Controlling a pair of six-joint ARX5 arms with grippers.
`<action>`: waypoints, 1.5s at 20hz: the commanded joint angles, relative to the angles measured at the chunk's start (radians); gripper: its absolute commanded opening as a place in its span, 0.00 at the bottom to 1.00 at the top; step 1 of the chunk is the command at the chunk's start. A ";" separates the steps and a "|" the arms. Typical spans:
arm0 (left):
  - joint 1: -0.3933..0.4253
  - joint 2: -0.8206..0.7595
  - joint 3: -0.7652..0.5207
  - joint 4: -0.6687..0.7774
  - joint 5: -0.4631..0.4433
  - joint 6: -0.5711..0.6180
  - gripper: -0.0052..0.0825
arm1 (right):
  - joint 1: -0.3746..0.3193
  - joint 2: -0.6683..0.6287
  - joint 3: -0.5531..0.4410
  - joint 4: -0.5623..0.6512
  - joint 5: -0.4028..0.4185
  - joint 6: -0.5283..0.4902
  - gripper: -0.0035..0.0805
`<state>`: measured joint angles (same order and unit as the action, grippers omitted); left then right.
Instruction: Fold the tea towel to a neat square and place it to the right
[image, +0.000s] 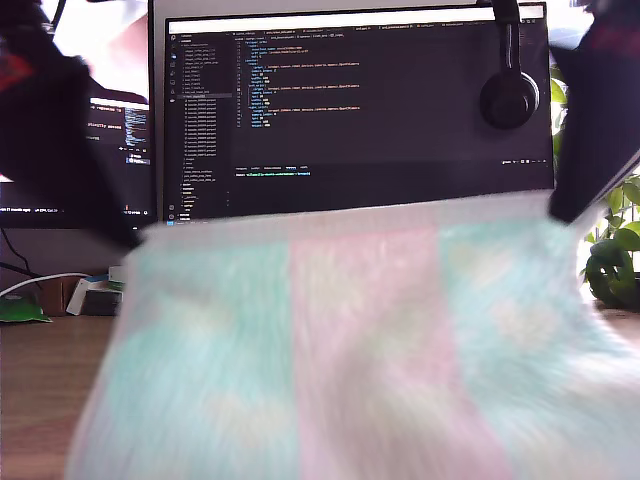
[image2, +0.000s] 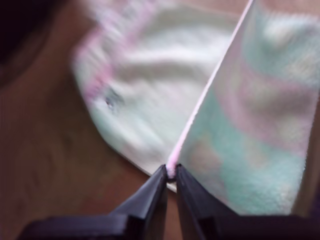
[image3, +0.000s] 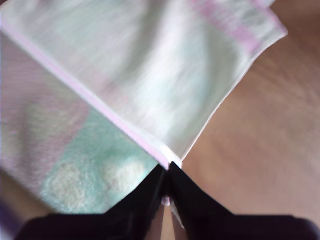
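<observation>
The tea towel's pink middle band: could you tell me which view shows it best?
The exterior view: the tea towel hangs spread, its pink band flanked by mint. Both wrist views show only a pinched edge at my first gripper and my second gripper.

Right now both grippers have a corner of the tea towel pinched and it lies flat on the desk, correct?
Not quite. My first gripper and my second gripper each pinch the tea towel at its pink edge, but it isn't flat: the exterior view shows it lifted and hanging like a curtain before the monitor.
</observation>
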<state>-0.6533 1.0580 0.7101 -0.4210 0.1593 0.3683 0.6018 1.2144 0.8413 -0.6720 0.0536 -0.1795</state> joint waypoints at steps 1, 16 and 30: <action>0.026 0.061 -0.005 0.047 -0.008 0.041 0.03 | -0.038 0.044 -0.007 0.032 -0.002 -0.034 0.03; 0.218 0.372 0.014 0.470 0.003 0.208 0.03 | -0.190 0.430 0.323 0.167 -0.048 -0.135 0.03; 0.274 0.459 0.055 0.587 0.069 0.216 0.03 | -0.273 0.480 0.391 0.101 -0.033 -0.145 0.03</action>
<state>-0.4091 1.5024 0.7689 0.1661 0.2455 0.5827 0.3649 1.6974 1.2350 -0.5613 -0.0120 -0.3191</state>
